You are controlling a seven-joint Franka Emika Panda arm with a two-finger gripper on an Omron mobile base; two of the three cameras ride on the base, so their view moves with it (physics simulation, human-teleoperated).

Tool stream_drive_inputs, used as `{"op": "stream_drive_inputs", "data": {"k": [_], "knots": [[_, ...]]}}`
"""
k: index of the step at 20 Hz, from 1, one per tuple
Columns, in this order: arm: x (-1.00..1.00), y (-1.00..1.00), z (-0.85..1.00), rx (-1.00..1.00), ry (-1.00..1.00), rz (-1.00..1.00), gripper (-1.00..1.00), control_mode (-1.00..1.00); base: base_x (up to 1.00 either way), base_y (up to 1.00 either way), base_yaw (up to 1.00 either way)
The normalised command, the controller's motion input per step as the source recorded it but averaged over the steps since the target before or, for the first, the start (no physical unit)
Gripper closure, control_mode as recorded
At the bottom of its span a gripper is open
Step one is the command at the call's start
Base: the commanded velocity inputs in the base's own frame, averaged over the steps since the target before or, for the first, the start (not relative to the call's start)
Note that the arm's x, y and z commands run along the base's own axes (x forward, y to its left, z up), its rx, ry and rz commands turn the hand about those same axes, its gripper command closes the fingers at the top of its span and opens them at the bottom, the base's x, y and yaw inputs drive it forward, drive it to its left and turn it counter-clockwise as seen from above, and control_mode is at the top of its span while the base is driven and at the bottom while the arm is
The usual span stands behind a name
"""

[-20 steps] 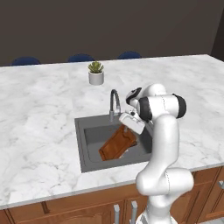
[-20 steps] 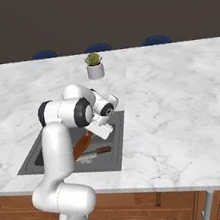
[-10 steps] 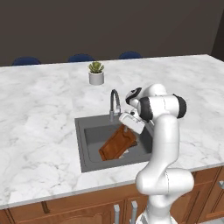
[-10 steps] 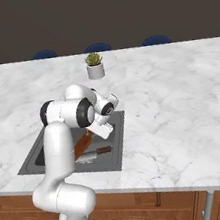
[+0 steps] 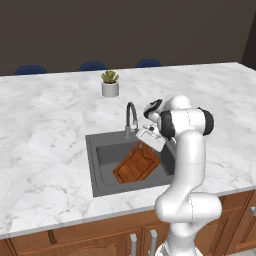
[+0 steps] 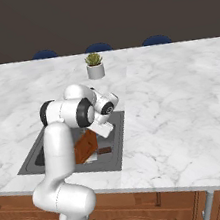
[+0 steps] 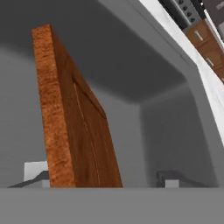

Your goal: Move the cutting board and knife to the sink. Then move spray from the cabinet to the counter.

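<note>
The reddish-brown cutting board (image 5: 136, 164) leans tilted inside the dark grey sink (image 5: 93, 167), its upper edge up by the hand. My gripper (image 5: 146, 145) hangs over the sink's right part, just above that edge. In the hand view the cutting board's (image 7: 74, 127) edge stands between the fingertips (image 7: 36, 169), close to the left one and clear of the right; the gripper (image 7: 103, 177) is open. The knife (image 6: 102, 152) lies on the sink floor beside the cutting board (image 6: 86, 146). White marble counter (image 5: 50, 140) surrounds the sink. The spray is out of view.
A curved faucet (image 5: 131, 117) rises at the sink's back edge, just left of the hand. A small potted plant (image 5: 110, 84) stands on the counter behind it. Blue chair backs (image 5: 93, 66) line the far side. Brown drawers (image 5: 100, 240) run below the counter.
The jaws have opened and let go of the cutting board's edge. The board still leans in the sink and the arm has barely moved.
</note>
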Motion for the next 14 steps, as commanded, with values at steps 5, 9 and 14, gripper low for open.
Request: {"op": "stream_drive_inputs", "data": {"k": [5, 9, 14], "knots": [[-0.09, -0.04, 0.37, -0.12, -0.29, 0.01, -1.00, -1.00, 0.00, 0.00, 0.00], [-0.30, -0.09, 0.33, -0.24, -0.29, 0.00, -1.00, -1.00, 0.00, 0.00, 0.00], [-0.38, -0.07, 0.39, -0.27, -0.26, 0.00, -1.00, -1.00, 0.00, 0.00, 0.00]]}}
